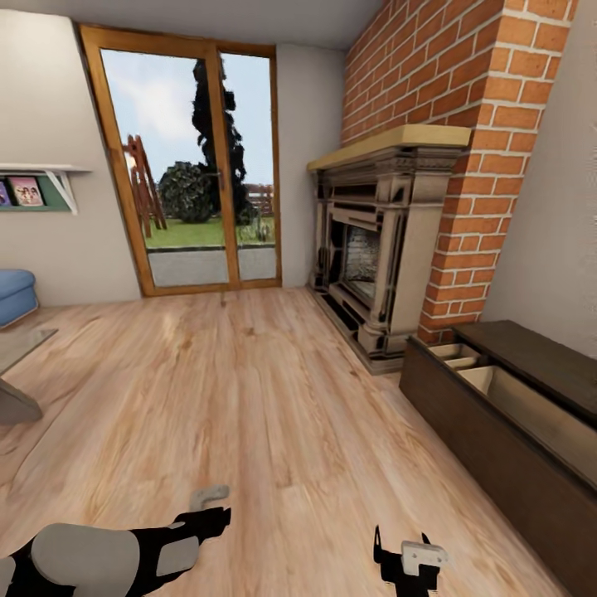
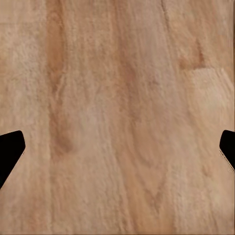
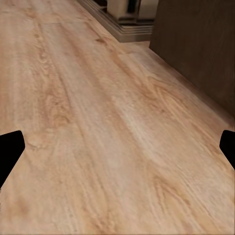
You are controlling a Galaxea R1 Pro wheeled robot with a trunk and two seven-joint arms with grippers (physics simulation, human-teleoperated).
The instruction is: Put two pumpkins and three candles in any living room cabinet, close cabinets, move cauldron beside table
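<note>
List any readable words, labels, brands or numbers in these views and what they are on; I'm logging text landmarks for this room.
No text can be read in any view.
The framed pictures on the wall shelf are too small and blurred to show any lettering.
The cabinet, fireplace, brick wall and wooden floor carry no labels or signs.

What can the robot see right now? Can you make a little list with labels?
room: living room with wood floor
cabinet: dark-brown cabinet by the right wall, drawer pulled open, tan dividers showing
fireplace: carved stone fireplace under brick chimney
door: glass door to the garden
table: corner of grey table at far left
left gripper: open, empty, over floor
right gripper: open, empty, over floor
</note>
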